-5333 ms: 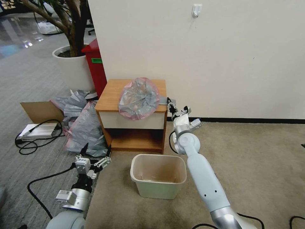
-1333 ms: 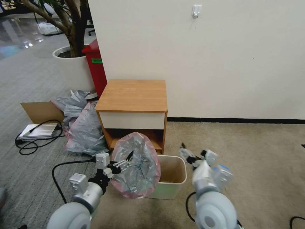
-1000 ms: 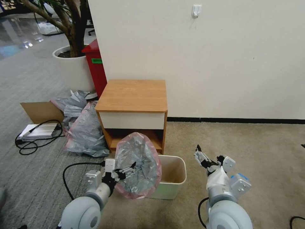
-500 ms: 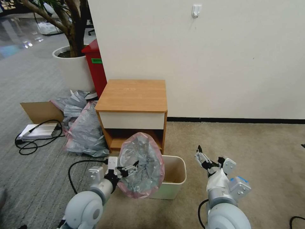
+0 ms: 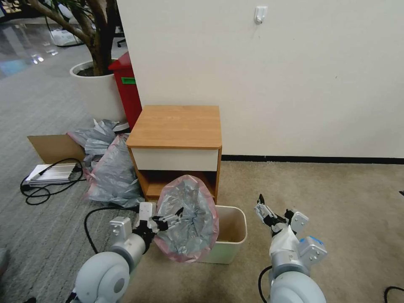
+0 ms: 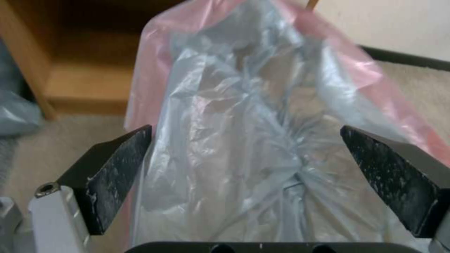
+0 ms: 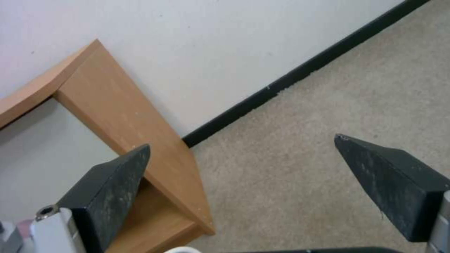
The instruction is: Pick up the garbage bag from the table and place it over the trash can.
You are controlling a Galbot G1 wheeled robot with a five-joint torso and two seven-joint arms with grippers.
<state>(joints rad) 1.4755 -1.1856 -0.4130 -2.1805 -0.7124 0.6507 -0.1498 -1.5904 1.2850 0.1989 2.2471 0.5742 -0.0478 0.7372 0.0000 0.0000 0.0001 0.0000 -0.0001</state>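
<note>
The garbage bag [image 5: 189, 221], translucent grey with a pink rim, hangs upright over the left part of the trash can [image 5: 230, 247]. My left gripper [image 5: 167, 219] is open, and the bag [image 6: 244, 140] fills the gap between its spread fingers [image 6: 117, 168]. The cream trash can stands on the carpet in front of the table [image 5: 176, 126], whose top is bare. To the right of the can, my right gripper [image 5: 266, 210] is open and holds nothing. Between its fingers in the right wrist view [image 7: 241, 175] I see carpet and the table's side panel [image 7: 122, 116].
A heap of grey plastic bags [image 5: 109, 168] lies left of the table, with a cardboard sheet [image 5: 52, 147] and cables [image 5: 46, 185] beyond. A red bin [image 5: 126, 88] and a white planter [image 5: 94, 90] stand behind. Open carpet [image 5: 336, 202] stretches to the right.
The bag has come off the tabletop, where the right gripper was beside it, and now hangs at the left gripper by the can. Over the last second the left gripper drifted slightly right.
</note>
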